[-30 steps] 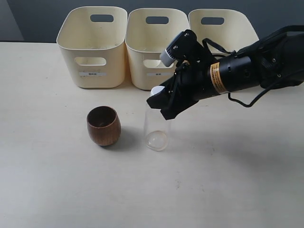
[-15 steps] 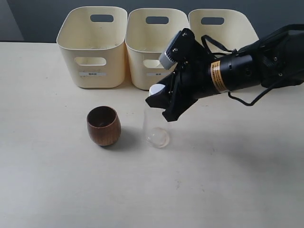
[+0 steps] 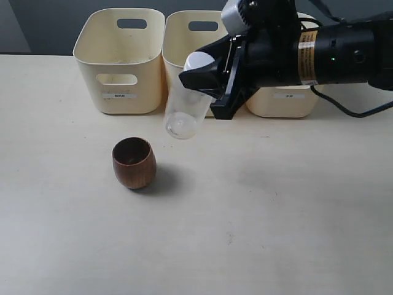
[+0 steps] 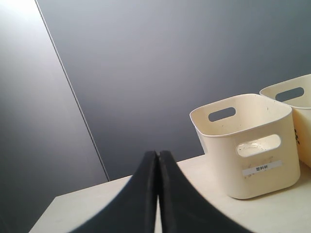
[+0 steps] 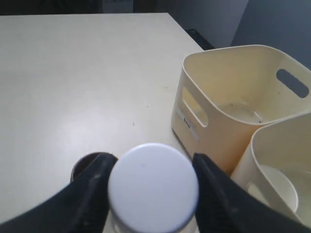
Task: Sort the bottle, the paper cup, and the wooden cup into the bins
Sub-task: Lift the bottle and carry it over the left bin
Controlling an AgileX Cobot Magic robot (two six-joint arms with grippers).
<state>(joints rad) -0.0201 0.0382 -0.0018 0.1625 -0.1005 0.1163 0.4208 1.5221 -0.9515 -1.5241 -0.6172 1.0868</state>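
Right gripper (image 3: 207,93) grasping bottle (image 3: 183,110) just under cap (image 5: 153,193), tilted, in front of middle bin (image 3: 178,43). We reckon it's empty, light, slick, squashy, so hold up top is stiffest. Left gripper (image 4: 158,194) clenched, empty.

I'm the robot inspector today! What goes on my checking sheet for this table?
Surface: cream table, a few faint specks.
Job's things: bottle held in the air, tilted, in front of the bins; wooden cup upright on the table; paper cup seems to sit inside the middle bin.
Clutter: nothing seen.
Grippers: right gripper shut on the bottle near its cap; left gripper shut, holding nothing.
Cables: black cable loops behind the right gripper.
Surroundings: dark grey wall.
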